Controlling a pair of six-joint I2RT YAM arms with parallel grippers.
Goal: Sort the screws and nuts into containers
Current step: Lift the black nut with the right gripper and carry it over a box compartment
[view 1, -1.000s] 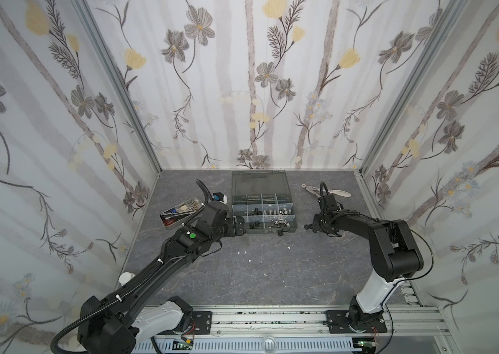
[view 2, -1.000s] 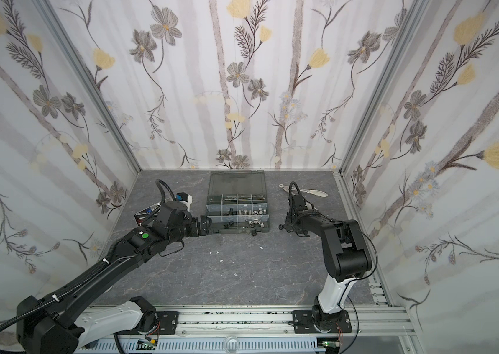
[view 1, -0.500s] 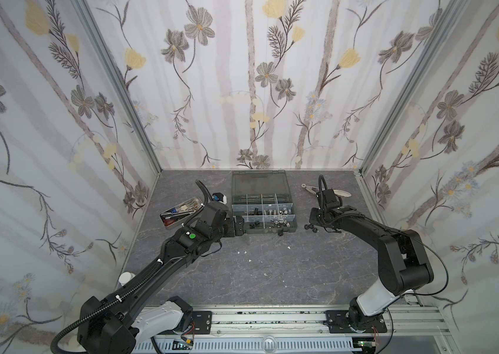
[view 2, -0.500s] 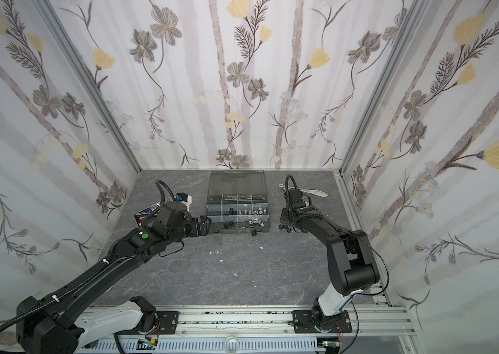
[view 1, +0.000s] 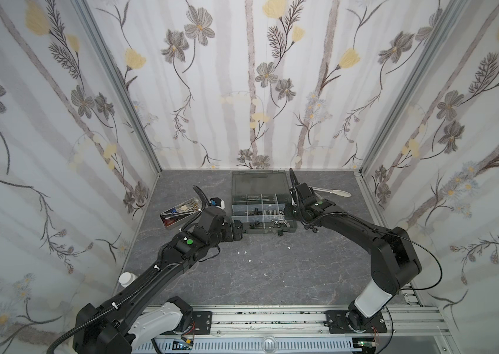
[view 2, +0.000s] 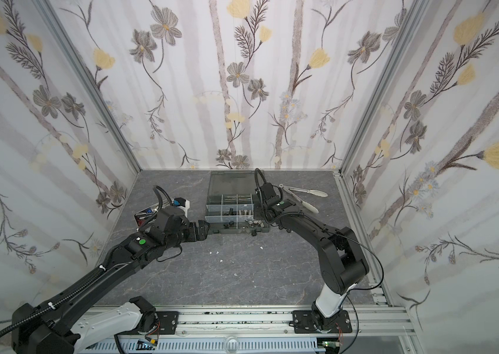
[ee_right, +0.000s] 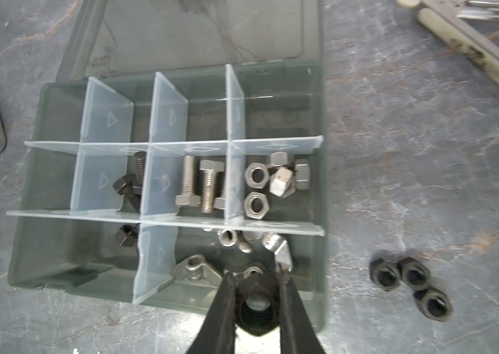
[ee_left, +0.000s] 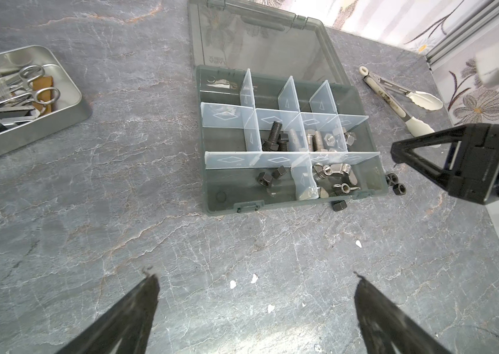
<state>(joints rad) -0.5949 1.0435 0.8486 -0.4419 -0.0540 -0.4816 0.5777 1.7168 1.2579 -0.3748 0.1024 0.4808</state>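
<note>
The grey-green organizer box [view 1: 291,228] [ee_right: 318,196] lies open at the back, with clear dividers forming its containers. My right gripper [ee_right: 256,274] is shut on a black nut [ee_right: 256,325] above the near right compartment, where silver wing nuts [ee_right: 194,269] lie. Black screws [ee_right: 128,187], silver screws [ee_right: 199,184] and silver hex nuts [ee_right: 256,176] fill the middle row. Three black nuts [ee_right: 415,271] lie on the table right of the box, and one more black nut [ee_left: 338,205] lies at its front edge. My left gripper [ee_left: 254,275] [view 1: 237,231] stands open and empty near the box's front left corner.
A metal tray of tools [view 1: 165,221] [ee_left: 67,113] stands left of the box. Silver tongs with white tips [view 1: 331,192] [ee_left: 401,95] lie at the back right. The box's clear lid [view 1: 259,182] lies flat behind it. White specks [ee_left: 254,278] dot the table.
My right gripper has swung left from the table beside the box to over the box's right front compartment, carrying the black nut. The left arm has drawn back slightly.
</note>
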